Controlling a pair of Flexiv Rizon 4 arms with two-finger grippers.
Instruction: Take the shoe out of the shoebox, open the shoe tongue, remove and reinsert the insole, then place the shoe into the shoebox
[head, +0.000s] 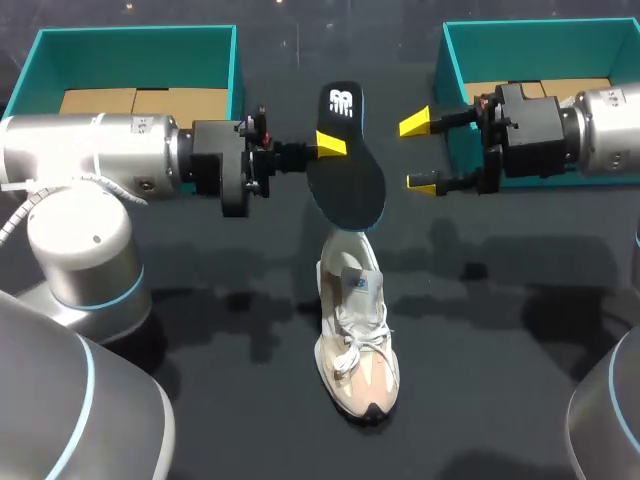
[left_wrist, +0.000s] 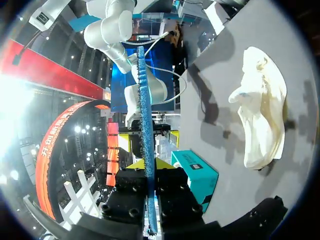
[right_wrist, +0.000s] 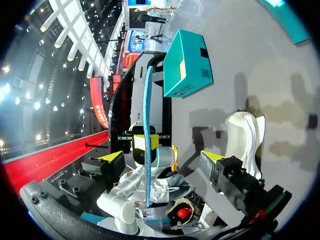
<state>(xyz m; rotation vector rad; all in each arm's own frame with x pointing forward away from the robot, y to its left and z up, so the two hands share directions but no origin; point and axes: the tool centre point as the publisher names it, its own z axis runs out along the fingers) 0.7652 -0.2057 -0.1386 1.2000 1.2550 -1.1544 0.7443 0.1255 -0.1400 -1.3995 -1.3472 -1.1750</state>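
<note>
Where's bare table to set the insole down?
Bare tabletop right of the shoe, on the robot's side of the right tool. There is a narrower patch between the shoe and the left arm's base. It is crowded above the shoe, where the left tool holds the insole.

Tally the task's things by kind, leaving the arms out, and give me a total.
shoeboxes: 2
shoe: 1
insole: 1
Total: 4
</note>
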